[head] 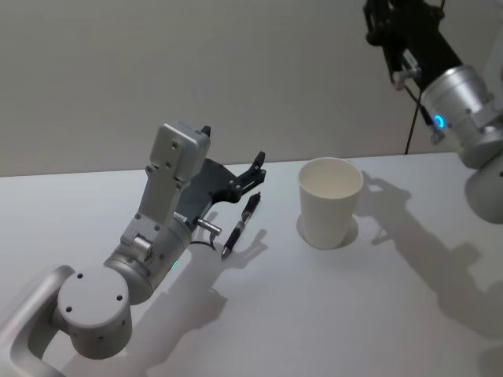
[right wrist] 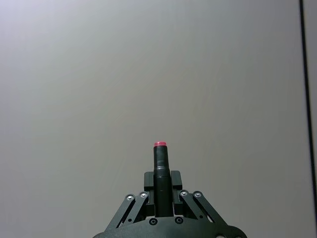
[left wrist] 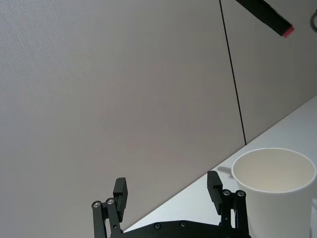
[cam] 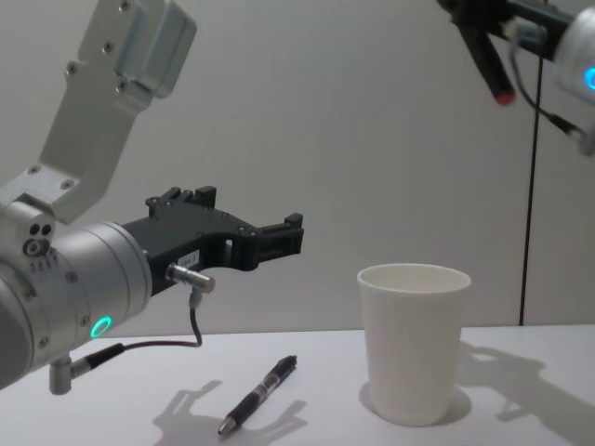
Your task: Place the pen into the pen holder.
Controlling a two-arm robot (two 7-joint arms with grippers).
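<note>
So, I count two pens and one pen holder [head: 330, 210]. The loose pen [head: 240, 225] lies on the table [head: 369, 314] left of it, below my left gripper [cam: 293, 233], fingers spread. My right gripper [right wrist: 162, 181], high up, pinches a red-tipped pen [right wrist: 160, 161], upper end hidden.

Left gripper [head: 255, 171], fingers spread, hovering low at near left; right gripper [right wrist: 162, 179], raised far right, clamping red-tipped pen [right wrist: 160, 158].
</note>
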